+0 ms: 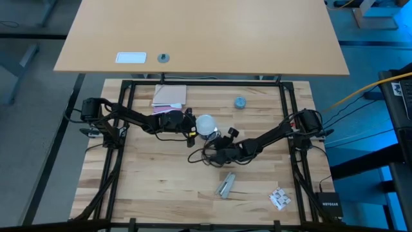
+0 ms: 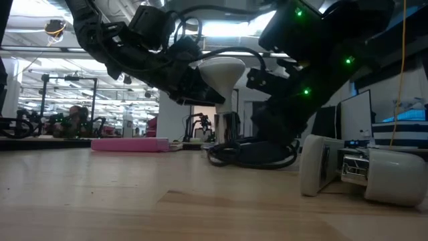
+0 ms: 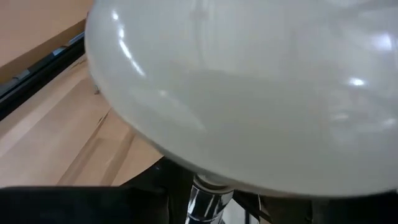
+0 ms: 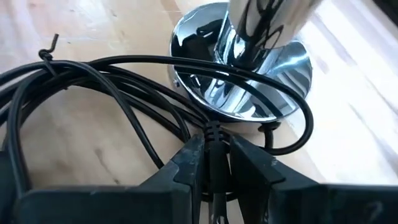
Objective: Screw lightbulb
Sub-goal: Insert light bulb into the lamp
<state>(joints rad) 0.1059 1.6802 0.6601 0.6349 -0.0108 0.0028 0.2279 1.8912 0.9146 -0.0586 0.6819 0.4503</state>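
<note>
Bench (image 1: 148, 187): front-left open. Centre blocked by lamp (image 2: 224, 100), coiled cord (image 4: 93, 93); blue cap (image 1: 240, 102) and pink pad (image 1: 169, 95) behind.

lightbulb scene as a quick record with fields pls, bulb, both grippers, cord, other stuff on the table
bulb: lightbulb upright over the chrome lamp base, mid-table
left gripper: at the bulb's globe, holding it
right gripper: shut on the black cord beside the base
other items: blue-grey cap, pink pad, white stapler
</note>
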